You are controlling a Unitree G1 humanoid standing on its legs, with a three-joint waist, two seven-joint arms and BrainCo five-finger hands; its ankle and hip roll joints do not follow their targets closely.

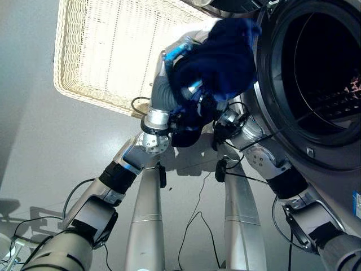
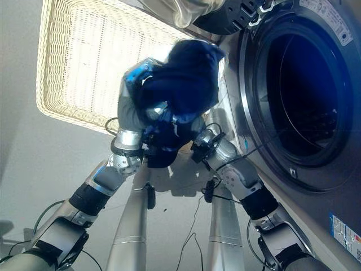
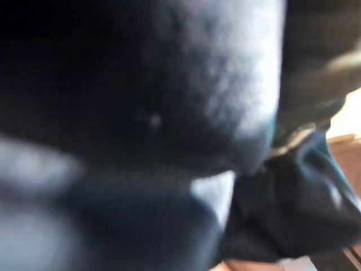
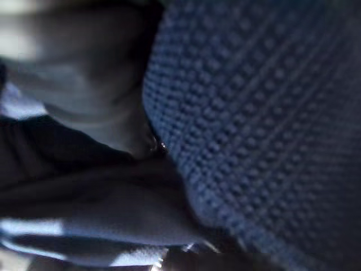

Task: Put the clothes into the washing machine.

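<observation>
A dark blue bundle of clothes (image 1: 225, 56) is held up between the wicker basket and the washing machine's round opening (image 1: 321, 73), close to the door rim (image 1: 265, 107). My left hand (image 1: 192, 90) is around the bundle's left side, wrist pointing up from below. My right hand (image 2: 202, 138) reaches into the bundle's lower part from the machine's side. Blue knitted cloth (image 4: 265, 124) lies right against the right wrist camera, and dark cloth (image 3: 141, 101) against the left one. Cloth hides both hands' grip.
A large pale wicker basket (image 1: 101, 51) lies on the grey floor to the left of the machine. Something patterned (image 1: 352, 84) lies deep in the dark drum. The machine's front panel (image 2: 338, 226) runs along the right side.
</observation>
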